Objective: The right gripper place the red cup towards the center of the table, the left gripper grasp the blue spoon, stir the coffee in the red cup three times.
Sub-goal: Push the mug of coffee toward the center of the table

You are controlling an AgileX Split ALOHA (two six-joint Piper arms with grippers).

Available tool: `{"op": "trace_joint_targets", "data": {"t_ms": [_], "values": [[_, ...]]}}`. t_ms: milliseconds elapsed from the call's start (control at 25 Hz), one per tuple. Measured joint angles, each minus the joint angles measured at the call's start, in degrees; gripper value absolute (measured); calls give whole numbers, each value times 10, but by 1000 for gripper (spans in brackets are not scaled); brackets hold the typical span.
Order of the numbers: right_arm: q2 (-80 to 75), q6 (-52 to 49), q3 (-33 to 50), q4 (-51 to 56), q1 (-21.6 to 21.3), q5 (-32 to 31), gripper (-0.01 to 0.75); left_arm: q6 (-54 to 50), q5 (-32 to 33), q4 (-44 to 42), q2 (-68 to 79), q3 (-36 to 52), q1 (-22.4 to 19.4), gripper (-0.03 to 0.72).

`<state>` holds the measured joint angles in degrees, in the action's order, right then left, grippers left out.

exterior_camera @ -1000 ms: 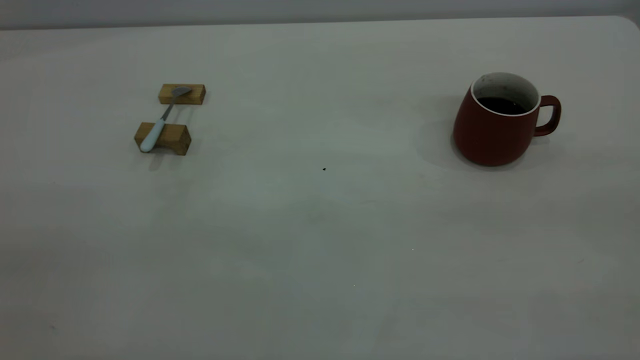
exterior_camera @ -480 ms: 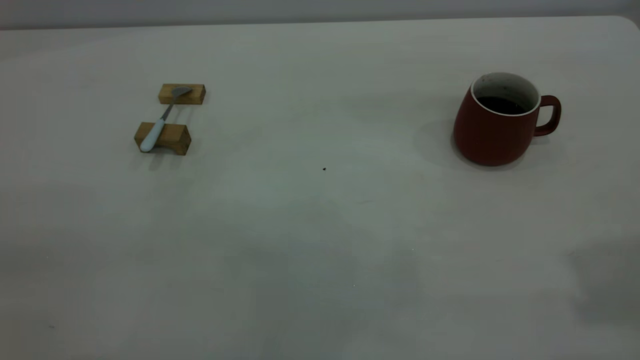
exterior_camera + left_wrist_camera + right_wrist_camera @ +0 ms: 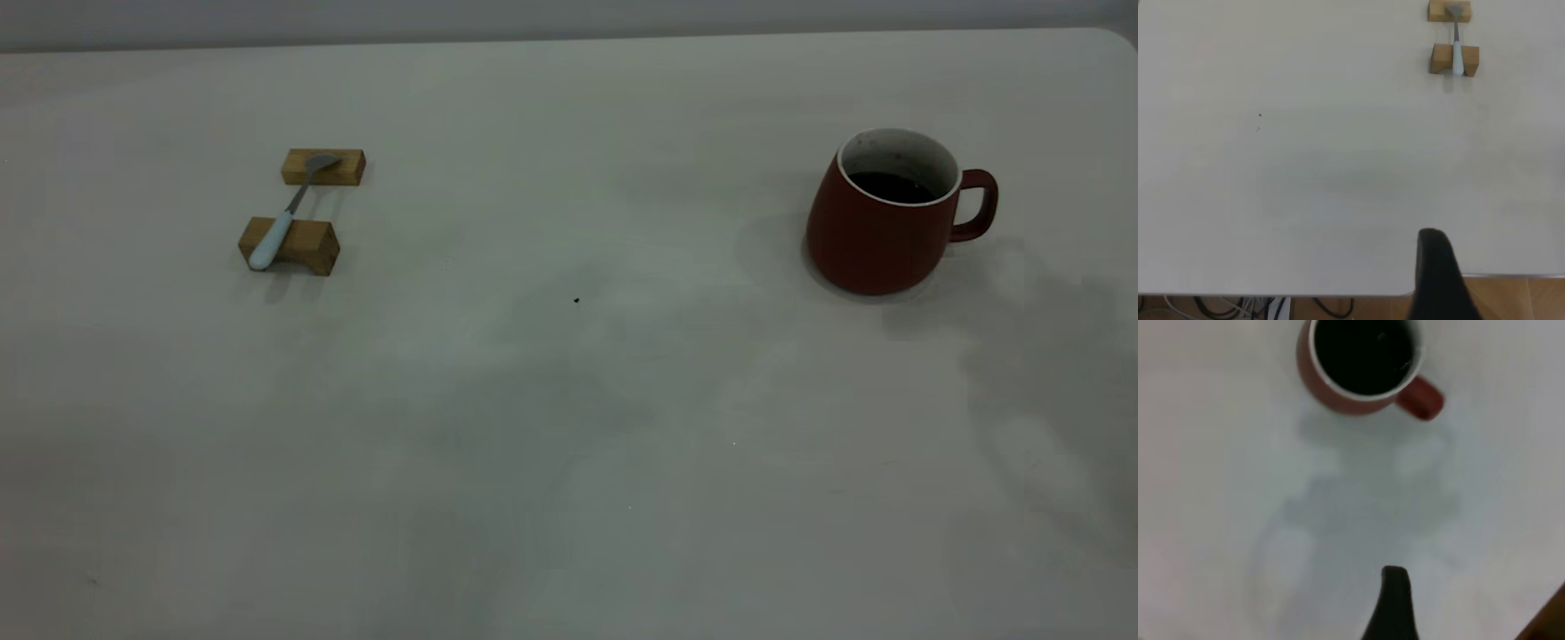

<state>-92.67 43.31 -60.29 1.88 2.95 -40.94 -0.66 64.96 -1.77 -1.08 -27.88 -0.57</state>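
Desk (image 3: 569, 427): broad, off-white, matte; one rounded corner at far right in the exterior view.

Red cup (image 3: 885, 218): upright on the desk's right side, well off centre, loop handle pointing right. Coffee (image 3: 892, 186) dark, sitting below the white rim.

Two tan wooden blocks (image 3: 290, 244) on the left side, well apart from the cup. Blue spoon (image 3: 286, 215) bridges them, pale handle on the nearer block, bowl on the farther.

Right gripper (image 3: 1395, 603): one black finger visible in its wrist view, above the desk, near the cup, not touching. Jaws: open.

Left gripper (image 3: 1438, 270): one finger visible, at the desk edge, far from the spoon. Jaws: open.
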Motion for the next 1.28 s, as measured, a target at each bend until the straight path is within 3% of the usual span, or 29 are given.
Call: {"op": "trace_joint_targets", "data": {"t_ms": [680, 1280], "values": [[-320, 177, -206, -33, 0, 16, 685, 0, 0, 0, 0, 0, 0, 533], [-405, 268, -232, -32, 22, 82, 670, 0, 0, 0, 0, 0, 0, 533]]}}
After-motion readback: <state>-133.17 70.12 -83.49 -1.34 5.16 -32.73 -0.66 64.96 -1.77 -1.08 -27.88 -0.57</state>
